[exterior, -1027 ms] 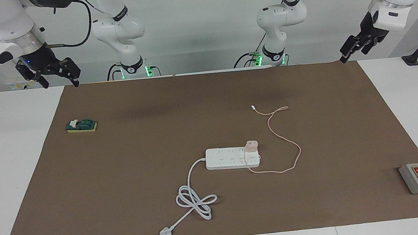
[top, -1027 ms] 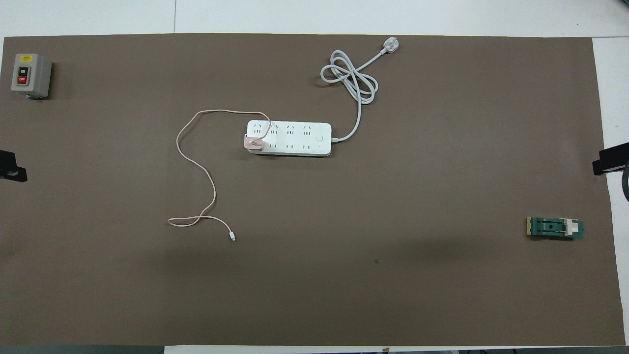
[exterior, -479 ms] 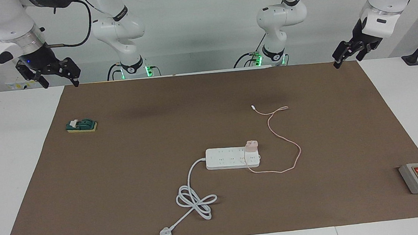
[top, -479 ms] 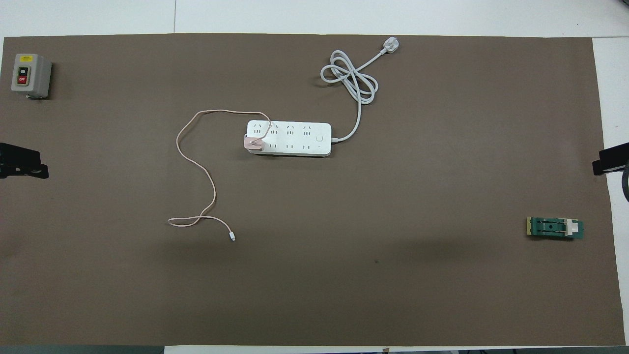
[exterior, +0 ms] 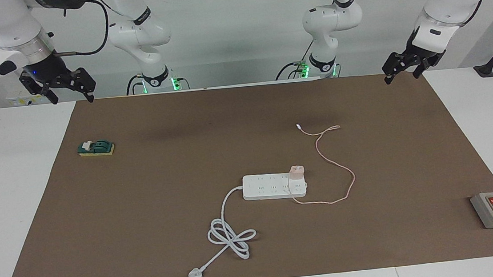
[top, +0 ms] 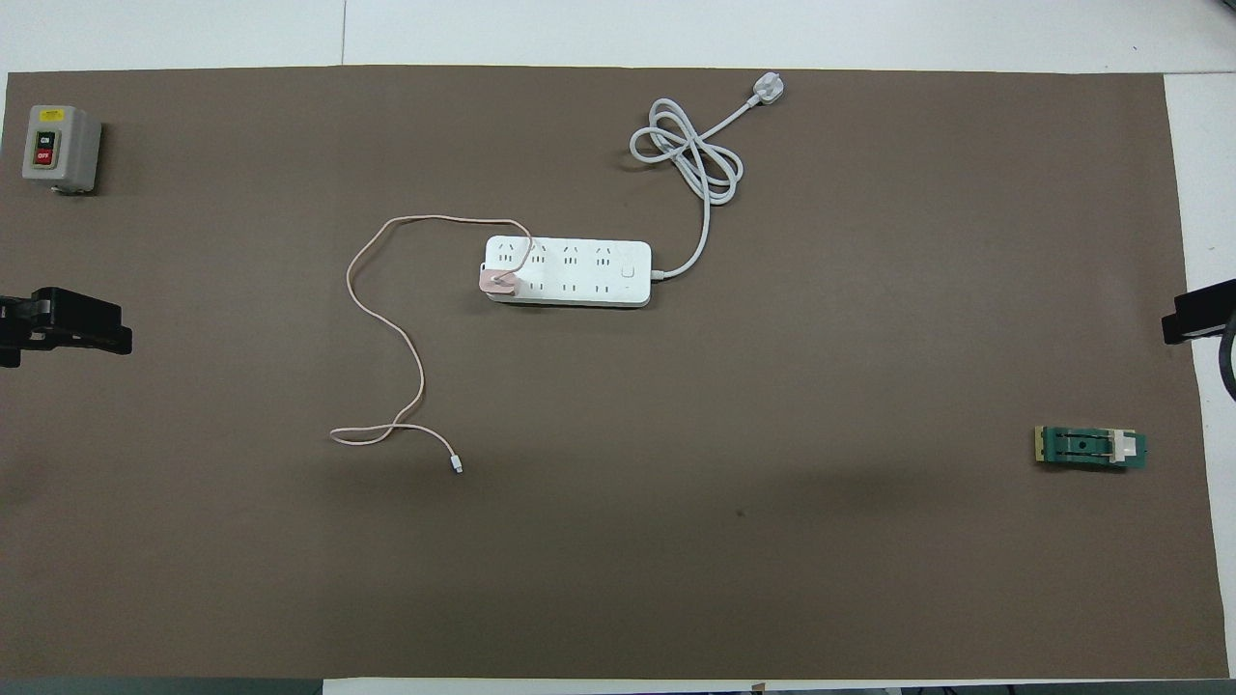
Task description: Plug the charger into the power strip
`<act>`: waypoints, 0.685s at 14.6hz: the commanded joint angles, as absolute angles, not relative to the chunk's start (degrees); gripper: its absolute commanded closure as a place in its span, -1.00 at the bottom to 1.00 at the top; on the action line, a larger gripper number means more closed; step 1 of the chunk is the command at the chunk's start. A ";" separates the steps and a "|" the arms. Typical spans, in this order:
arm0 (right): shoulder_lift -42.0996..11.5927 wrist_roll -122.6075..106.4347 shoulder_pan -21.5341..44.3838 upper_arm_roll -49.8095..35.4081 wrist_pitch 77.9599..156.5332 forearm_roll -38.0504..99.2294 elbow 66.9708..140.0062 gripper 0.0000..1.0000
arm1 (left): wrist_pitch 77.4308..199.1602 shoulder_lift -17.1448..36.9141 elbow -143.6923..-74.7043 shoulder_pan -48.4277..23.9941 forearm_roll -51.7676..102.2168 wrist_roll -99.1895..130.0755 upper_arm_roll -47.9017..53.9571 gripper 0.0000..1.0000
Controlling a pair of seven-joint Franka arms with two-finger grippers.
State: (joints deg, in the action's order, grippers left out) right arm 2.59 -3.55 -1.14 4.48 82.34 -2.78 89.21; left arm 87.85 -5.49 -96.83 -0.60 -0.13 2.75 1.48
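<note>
The white power strip [exterior: 268, 186] lies mid-mat; it also shows in the overhead view [top: 579, 272]. The pale-pink charger [exterior: 297, 171] stands on the strip's end toward the left arm's end, in the row nearer the robots, as the overhead view [top: 499, 282] shows too. Its thin pink cable [exterior: 349, 178] loops over the mat to a small white connector [exterior: 299, 126]. My left gripper [exterior: 401, 76] is open and empty, up over the mat's edge at the left arm's end [top: 116, 328]. My right gripper [exterior: 72, 99] is open and empty, waiting over the mat's edge at the right arm's end [top: 1197, 314].
The strip's thick white cord [exterior: 230, 236] coils farther from the robots and ends in a white plug [exterior: 194, 275]. A grey box with red and black buttons [exterior: 492, 210] sits at the left arm's end. A green block [exterior: 95, 147] lies at the right arm's end.
My left gripper has moved inward from the table's end to over the mat's edge. The right gripper, charger and strip have not moved.
</note>
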 commanded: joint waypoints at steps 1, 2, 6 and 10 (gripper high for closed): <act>3.78 -2.90 -1.41 3.87 83.41 -3.43 90.79 -1.00 | 87.54 -6.06 -97.99 -2.19 0.26 0.26 1.05 -0.96; 3.78 -2.90 -1.41 3.87 83.41 -3.34 90.79 -1.00 | 87.80 -6.06 -98.00 -2.98 0.26 0.26 1.05 -0.98; 3.87 -2.99 -1.49 3.87 83.32 -3.34 90.79 -1.00 | 88.59 -5.89 -97.82 -3.60 2.28 0.79 1.05 -0.98; 3.96 -2.99 -1.49 3.87 83.14 -3.34 90.88 -1.00 | 88.15 -6.06 -98.17 -4.92 2.37 1.40 0.97 -0.98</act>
State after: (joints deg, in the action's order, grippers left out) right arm 2.59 -3.55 -1.12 4.36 82.34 -2.78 89.21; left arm 87.94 -5.47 -97.15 -3.97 1.64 1.23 1.69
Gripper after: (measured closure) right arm 0.000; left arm 0.009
